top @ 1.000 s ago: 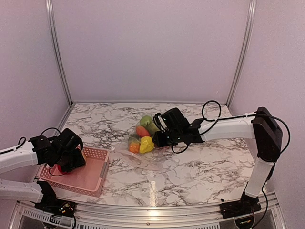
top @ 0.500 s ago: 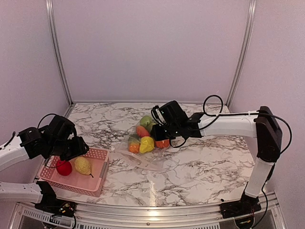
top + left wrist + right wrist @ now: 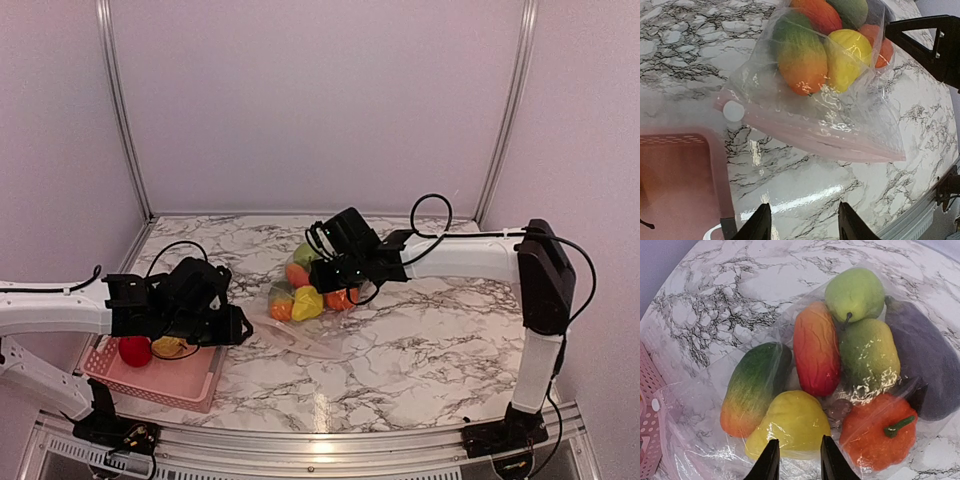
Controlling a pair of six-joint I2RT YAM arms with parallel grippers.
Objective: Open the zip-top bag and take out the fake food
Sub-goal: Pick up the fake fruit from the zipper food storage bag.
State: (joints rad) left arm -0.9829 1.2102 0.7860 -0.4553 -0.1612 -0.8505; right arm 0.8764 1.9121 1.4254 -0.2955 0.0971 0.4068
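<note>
Both arms, the left arm (image 3: 48,312) and the right arm (image 3: 470,257), are built of white tubular links joined by black housings. The right arm's elbow (image 3: 545,275) is a chunky black block. Thin black cables (image 3: 432,212) loop loosely off the bulky black wrists. The left claw (image 3: 802,225) and right claw (image 3: 799,462) each show two slim black fingers.

Robot test booth — blank walls (image 3: 320,100), aluminium posts (image 3: 120,110), marble-print table (image 3: 430,340)
</note>
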